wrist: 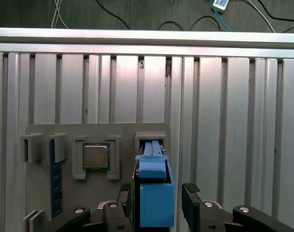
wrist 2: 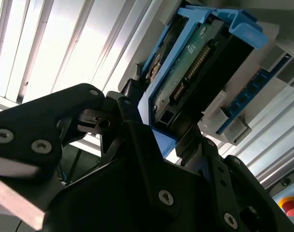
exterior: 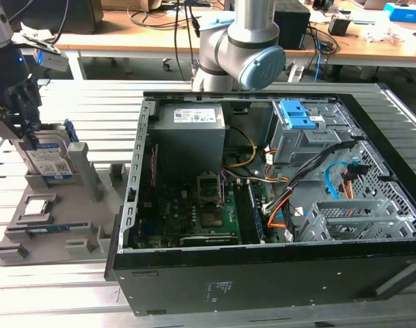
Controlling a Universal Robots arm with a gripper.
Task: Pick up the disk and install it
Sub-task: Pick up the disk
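We see the pincer spread, its two fingers straddling the one disk, with a gap on one side. The disk stands on edge in the grey holder at the exterior view's left, beside one processor chip and one memory stick. One open computer case lies to its right.

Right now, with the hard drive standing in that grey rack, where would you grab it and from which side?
Grip the hard drive across its two broad flat faces near the top, coming straight down. It stands on edge in the grey holder, so only its upper part is free. In the first wrist view the gripper straddles its blue bracket, jaws open.
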